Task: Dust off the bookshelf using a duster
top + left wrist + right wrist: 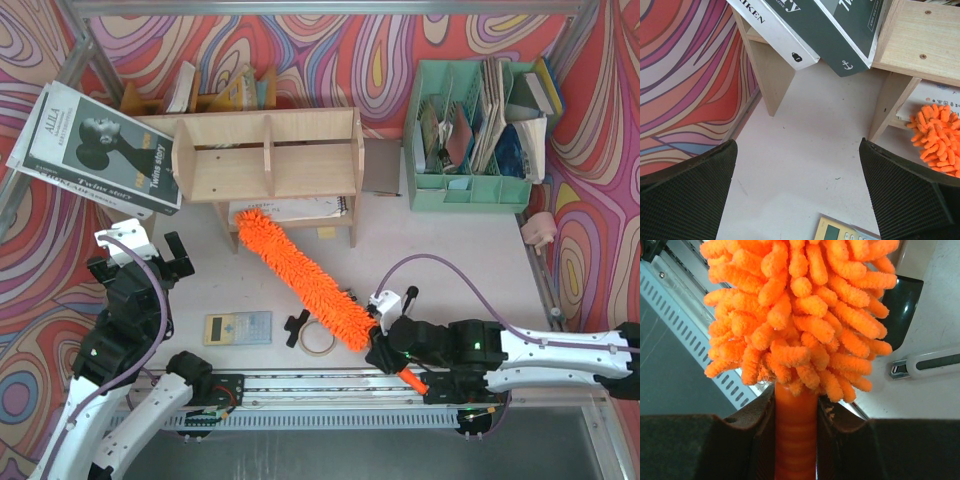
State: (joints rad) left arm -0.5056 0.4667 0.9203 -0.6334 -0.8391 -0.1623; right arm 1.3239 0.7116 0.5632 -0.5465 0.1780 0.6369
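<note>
Right gripper [796, 420] is closed tight on the smooth orange handle [795, 435] of the duster [300, 275], with 1 finger on each side of it, at the near right part of the table [450, 250]. From this grip the fluffy orange head runs diagonally to the far left. Its tip is low in front of the bookshelf [265, 150], just beside the left leg and over a white notebook [300, 208] that lies under the shelf. I cannot tell if the tip touches the wood.

At the left, the left gripper [150, 248] has its 2 fingers spread wide apart and holds nothing. It points toward the left end of the bookshelf. A large dark book [100, 145] leans on that end.

Near the middle of the duster, on its near side, lie a calculator [237, 328] and a roll of tape [318, 340]. A mint green file organizer [470, 190] stands at the far right, apart from the bookshelf.
</note>
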